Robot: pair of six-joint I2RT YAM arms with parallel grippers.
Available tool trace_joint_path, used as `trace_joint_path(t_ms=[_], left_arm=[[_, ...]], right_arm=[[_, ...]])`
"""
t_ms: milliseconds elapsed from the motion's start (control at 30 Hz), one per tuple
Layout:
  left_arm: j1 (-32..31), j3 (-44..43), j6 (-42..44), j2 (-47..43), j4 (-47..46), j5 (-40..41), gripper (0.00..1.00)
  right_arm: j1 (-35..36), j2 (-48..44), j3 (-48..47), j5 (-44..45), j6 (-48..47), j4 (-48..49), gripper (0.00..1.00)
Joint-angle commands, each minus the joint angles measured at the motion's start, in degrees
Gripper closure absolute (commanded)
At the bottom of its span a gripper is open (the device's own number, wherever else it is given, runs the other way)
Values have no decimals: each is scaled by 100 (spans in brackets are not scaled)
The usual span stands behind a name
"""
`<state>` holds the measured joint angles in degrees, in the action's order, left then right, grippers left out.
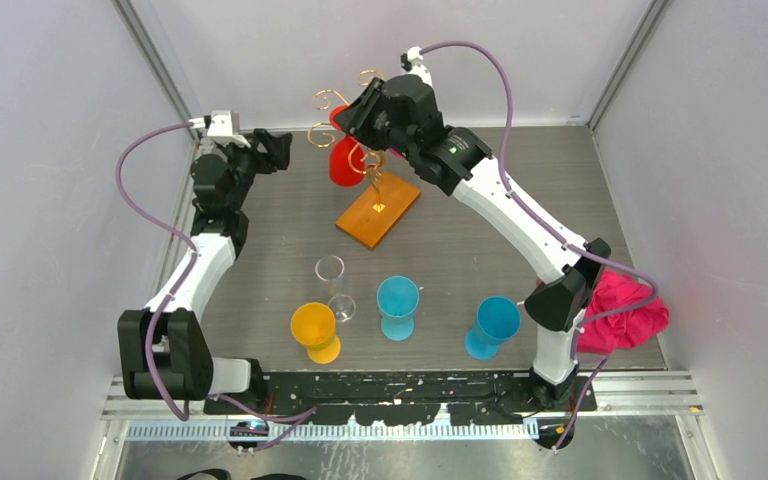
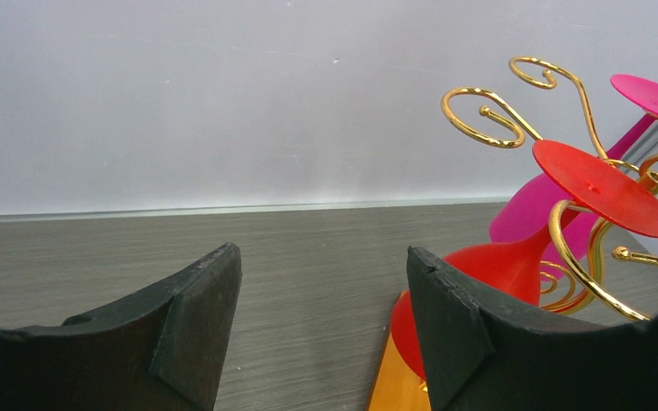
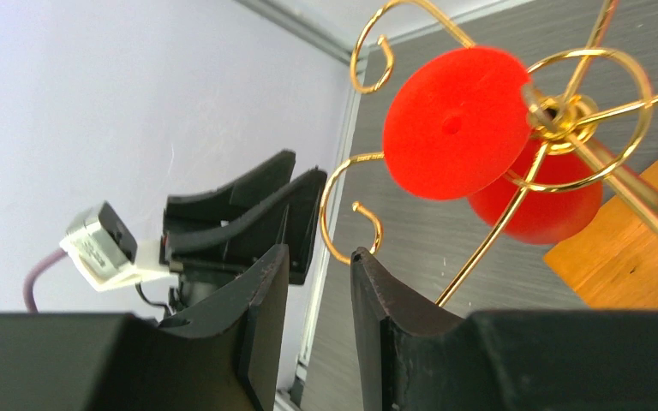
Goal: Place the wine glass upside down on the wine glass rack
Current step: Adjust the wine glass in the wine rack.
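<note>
The wine glass rack (image 1: pixel 378 208) stands on its orange wooden base at the back of the table, with gold scroll arms (image 2: pixel 490 116) above. A red wine glass (image 2: pixel 595 187) hangs upside down in it, foot up in the wire; its bowl (image 3: pixel 540 205) is below. A magenta wine glass (image 2: pixel 655 96) hangs behind it. My right gripper (image 3: pixel 320 251) is just right of the red foot (image 3: pixel 454 120), its jaws narrowly apart with nothing between them. My left gripper (image 2: pixel 321 253) is open and empty, left of the rack.
A clear glass (image 1: pixel 332 285), a yellow one (image 1: pixel 315 330), a teal one (image 1: pixel 397 305) and a blue one (image 1: pixel 490 325) stand upright near the front. A pink cloth (image 1: pixel 622 312) lies by the right arm's base. Walls close in on the table's left, back and right.
</note>
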<state>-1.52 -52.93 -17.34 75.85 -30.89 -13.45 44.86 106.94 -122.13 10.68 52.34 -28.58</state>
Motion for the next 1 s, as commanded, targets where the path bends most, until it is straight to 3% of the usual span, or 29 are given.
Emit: trace_joint_path(t_ms=[0, 333, 533, 967], left_arm=[[-63, 67, -157, -145, -481, 137, 29], [-235, 151, -489, -305, -534, 518, 29], [-307, 152, -586, -326, -527, 550, 30], [-425, 160, -518, -352, -522, 630, 30]], right_arm=[[123, 225, -584, 885, 313, -192, 62], [708, 1338, -2347, 2560, 538, -1173, 56], [824, 1280, -2169, 3348, 779, -1332, 55], [866, 890, -1663, 3702, 812, -1269, 55]])
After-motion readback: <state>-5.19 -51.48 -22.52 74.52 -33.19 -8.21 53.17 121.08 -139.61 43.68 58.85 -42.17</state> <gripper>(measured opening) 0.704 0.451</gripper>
